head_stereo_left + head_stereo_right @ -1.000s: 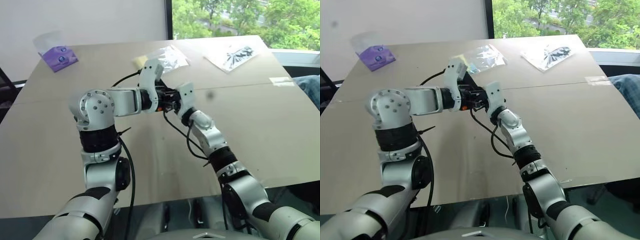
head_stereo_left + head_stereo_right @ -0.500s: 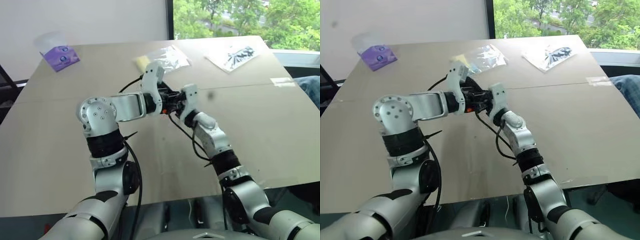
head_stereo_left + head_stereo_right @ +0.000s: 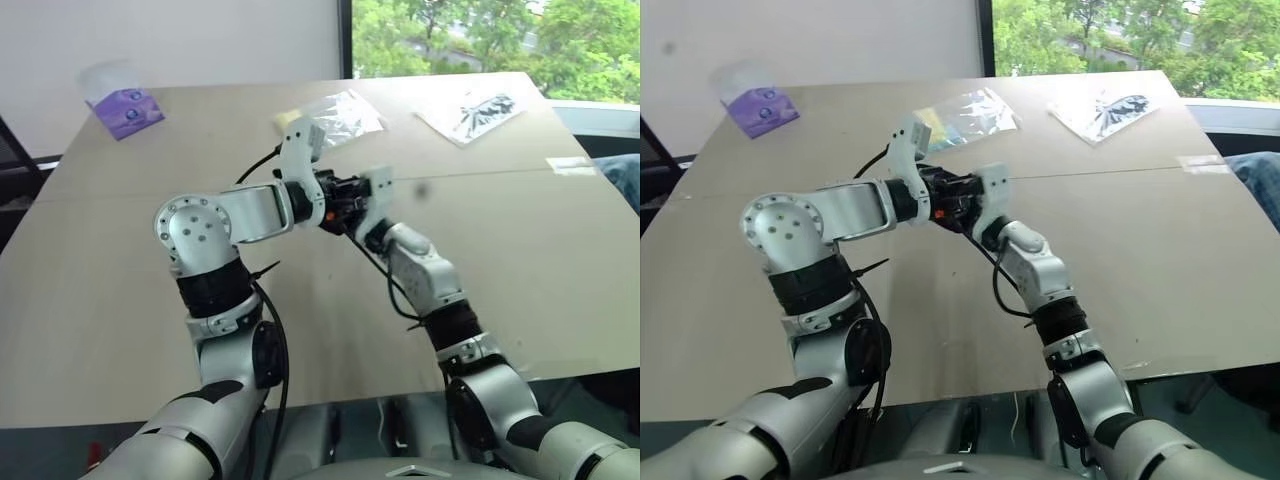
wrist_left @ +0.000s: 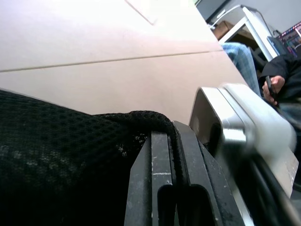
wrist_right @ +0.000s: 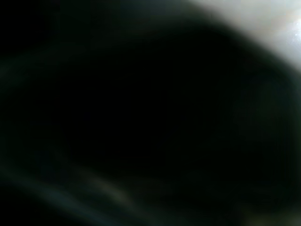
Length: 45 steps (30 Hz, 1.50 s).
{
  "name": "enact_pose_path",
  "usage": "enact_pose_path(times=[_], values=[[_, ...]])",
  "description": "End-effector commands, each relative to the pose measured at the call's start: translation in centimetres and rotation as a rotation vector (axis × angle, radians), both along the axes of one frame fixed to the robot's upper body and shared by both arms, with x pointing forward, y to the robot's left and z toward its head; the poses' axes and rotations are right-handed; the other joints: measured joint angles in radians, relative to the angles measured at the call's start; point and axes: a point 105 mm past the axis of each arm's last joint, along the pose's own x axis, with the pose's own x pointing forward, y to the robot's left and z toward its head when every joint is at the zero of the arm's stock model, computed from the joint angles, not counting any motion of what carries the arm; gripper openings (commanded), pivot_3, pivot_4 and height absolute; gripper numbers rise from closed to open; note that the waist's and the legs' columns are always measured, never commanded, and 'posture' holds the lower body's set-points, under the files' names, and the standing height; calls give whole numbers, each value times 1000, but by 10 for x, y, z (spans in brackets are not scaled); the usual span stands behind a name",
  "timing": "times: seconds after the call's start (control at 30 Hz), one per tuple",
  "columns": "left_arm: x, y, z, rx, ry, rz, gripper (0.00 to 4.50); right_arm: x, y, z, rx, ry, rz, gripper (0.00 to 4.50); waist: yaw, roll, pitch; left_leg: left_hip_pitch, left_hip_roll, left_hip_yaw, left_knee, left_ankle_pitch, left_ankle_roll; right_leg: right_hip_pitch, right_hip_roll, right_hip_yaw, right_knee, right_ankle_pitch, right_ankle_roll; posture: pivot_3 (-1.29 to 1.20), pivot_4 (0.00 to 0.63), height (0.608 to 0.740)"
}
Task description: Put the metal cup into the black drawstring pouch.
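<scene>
Left hand (image 4: 171,188) pinches the black drawstring pouch (image 4: 61,155) rim above the bench (image 3: 520,260); right hand (image 3: 345,200) closed; next, insert the cup.

A big light-brown table (image 3: 120,300) fills most of the room in front. A thin line runs across the top of it from side to side. Behind the table, on the left, is a plain white wall (image 3: 180,40). On the right is a window (image 3: 500,35) with a dark frame, and green trees (image 3: 580,40) show outside in bright daylight. The light shines on the far end of the table. A small purple packet (image 3: 127,107) lies in the far left corner. Two clear plastic bags lie at the far edge, one near the middle (image 3: 345,112) and one more to the right (image 3: 478,108).
</scene>
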Motion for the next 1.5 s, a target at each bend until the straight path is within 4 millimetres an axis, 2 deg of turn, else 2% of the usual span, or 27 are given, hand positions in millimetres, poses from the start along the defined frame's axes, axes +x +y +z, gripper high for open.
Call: enact_pose_path(times=[0.03,0.07,0.1,0.13,0.17,0.23,0.3,0.53,0.63,0.8,0.93,1.1,1.23,1.5], values=[[-7,-19,8,2,-37,-78,48,-31,49,10,91,32,179,0,1,-3,-1,0,1,-1,0,0,0,1,0,-1,-1,0,0,0,150,740],[-8,-20,7,1,-37,-82,48,-24,45,25,328,195,148,0,-1,-3,-1,0,1,-1,0,0,0,1,1,-1,-1,0,0,0,150,740],[-8,-20,7,-2,-38,-85,48,-20,44,34,463,292,137,0,-3,-3,-1,0,2,-2,-1,0,0,1,1,-2,-1,0,0,0,150,740],[-9,-22,6,-6,-37,-92,48,-13,39,38,491,309,102,0,3,-1,1,0,4,-2,-1,0,-1,0,2,-2,-1,0,0,0,150,740],[-11,-23,5,-12,-34,-98,48,-11,37,36,365,207,76,0,10,-1,1,-2,3,-2,-1,0,-1,-2,1,-2,0,0,0,0,150,740],[-14,-26,0,-18,-26,-106,48,-26,47,23,17,-81,163,0,6,-1,1,-3,2,-3,0,0,-1,-1,1,-3,-1,0,0,0,150,740],[-15,-28,-2,-24,-19,-108,48,-35,52,18,6,-94,211,0,3,-1,1,-2,1,-1,0,0,-1,-1,0,-1,-1,0,0,0,150,740],[-18,-32,-2,-55,-23,-113,48,-39,43,8,17,-14,234,0,2,-1,1,-1,2,-2,-1,0,-1,-1,1,-2,0,0,0,0,150,740],[-11,-23,-6,-53,-13,-52,0,-39,35,6,-19,-18,226,848,4,-1,1,-1,2,-2,-1,0,-1,-1,1,-2,-1,0,0,0,150,740],[9,11,-19,10,5,77,0,-34,19,16,-114,-81,156,3025,2,-1,1,-1,1,-2,-1,0,-1,-1,1,-2,-1,0,0,0,150,740],[23,30,-20,33,-7,139,0,-35,5,29,-183,-74,164,3025,4,-1,1,-1,2,-2,-1,0,-1,-1,1,-2,-1,0,0,0,150,740],[29,39,-17,44,-33,161,0,-34,-6,41,-234,-92,143,3025,6,-1,1,-2,1,-3,-1,0,-1,-1,0,-3,-1,0,0,0,150,740],[34,50,-12,38,-64,189,0,-47,-15,50,-226,-69,191,3025,6,-1,1,-2,1,-3,-1,0,-1,-1,0,-3,-2,0,0,0,150,740],[41,73,-3,67,-100,219,0,-59,-35,64,-138,-35,187,3025,5,-1,1,-2,1,-4,-1,0,-1,-1,0,-3,-2,0,0,0,150,740]])
